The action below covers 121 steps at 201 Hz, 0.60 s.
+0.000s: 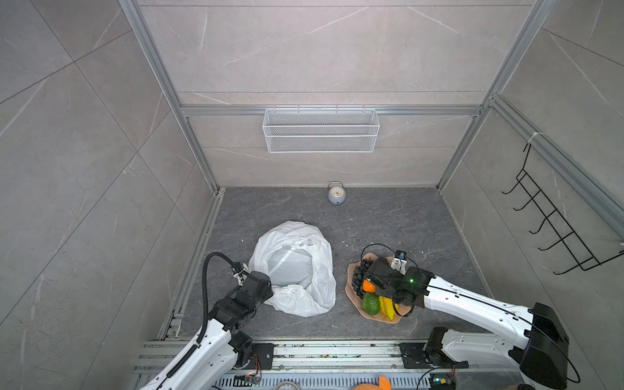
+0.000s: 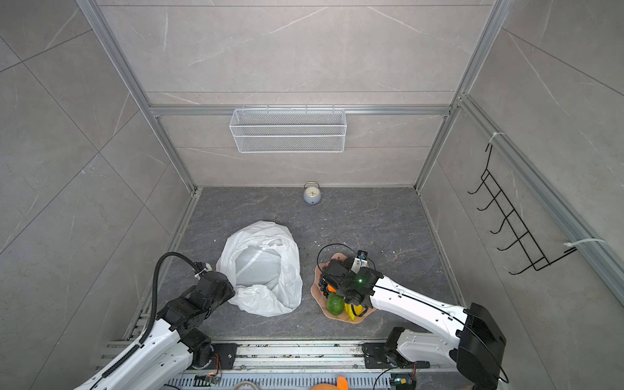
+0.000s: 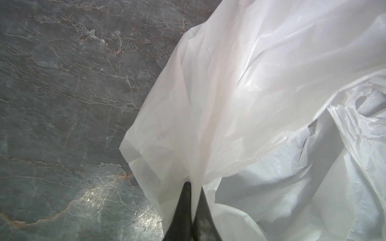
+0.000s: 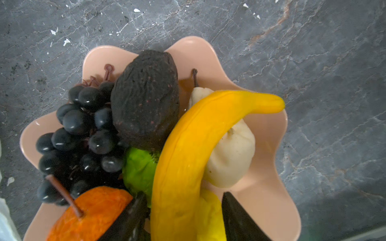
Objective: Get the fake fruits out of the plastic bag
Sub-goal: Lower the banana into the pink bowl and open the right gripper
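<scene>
While the whole scene is shown in both top views, the white plastic bag point(image 1: 297, 236) is seen lying crumpled on the dark stone tabletop point(image 1: 388, 216), left of the middle, with its mouth turned upward. Just beside it on the right a peach scalloped bowl point(image 1: 376, 317) is set. The fake fruits are piled in it: a grape bunch point(image 1: 358, 278), an orange fruit point(image 1: 368, 286), a green fruit point(image 1: 370, 303) and a banana point(image 1: 388, 309). The bowl is partly covered by the right arm point(image 1: 472, 300), and the bag's near left edge is met by the left arm point(image 1: 219, 331). An alarm clock point(image 2: 312, 195) is stood by the back wall, well apart from both.

In the left wrist view, the left gripper point(image 3: 193, 184) is shown closed tight, with a fold of the bag's thin film pinched between its fingers.

In the right wrist view, the right gripper point(image 4: 183, 195) is seen just above the bowl with its jaws spread apart. The banana lies between them, and whether it is touched by either pad cannot be told. Around the banana the grape bunch, a dark rough-skinned avocado point(image 4: 146, 98), the green fruit, a beige pear point(image 4: 229, 158) and the orange fruit are gathered, all inside the bowl.
</scene>
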{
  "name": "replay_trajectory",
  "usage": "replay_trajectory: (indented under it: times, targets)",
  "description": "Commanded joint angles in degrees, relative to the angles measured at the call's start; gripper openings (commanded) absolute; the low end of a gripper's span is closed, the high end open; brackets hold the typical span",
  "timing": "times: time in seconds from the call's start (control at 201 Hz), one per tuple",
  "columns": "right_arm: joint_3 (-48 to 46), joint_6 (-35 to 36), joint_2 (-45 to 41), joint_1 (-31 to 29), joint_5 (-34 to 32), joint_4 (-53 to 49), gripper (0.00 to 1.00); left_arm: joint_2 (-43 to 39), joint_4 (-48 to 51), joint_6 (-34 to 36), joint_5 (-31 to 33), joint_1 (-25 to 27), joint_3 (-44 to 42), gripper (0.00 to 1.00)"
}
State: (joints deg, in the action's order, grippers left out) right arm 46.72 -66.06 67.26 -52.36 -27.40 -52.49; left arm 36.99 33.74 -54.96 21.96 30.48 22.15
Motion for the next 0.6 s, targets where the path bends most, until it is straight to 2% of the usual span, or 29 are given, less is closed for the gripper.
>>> replay_trajectory:
  times: [0.0, 0.224, 0.328, 0.453, 0.597]
  targets:
    - [1.66, -0.59, -1.98, 0.14, -2.15, -3.79, 0.6, 0.96, -1.03, 1.6, 0.72, -0.43, 1.8, 0.0]
    - [2.96, -0.67, -5.18, 0.07, -5.47, -7.7, 0.6, 2.33, -2.08, 2.4, 0.72, -0.64, 2.51, 0.0]
    - [5.72, 0.46, -7.9, 0.09, -9.48, -12.07, 0.63, 3.29, -3.62, 3.16, 0.42, -0.79, 3.55, 0.0]
    - [9.37, 6.88, -12.23, 0.19, -13.64, -12.25, 0.66, 6.94, -6.54, 5.82, -0.06, -1.17, 6.42, 0.0]
    - [10.76, 15.53, -14.38, 0.2, -14.45, -7.19, 0.67, 14.28, -12.18, 11.18, -0.65, -2.12, 11.23, 0.0]
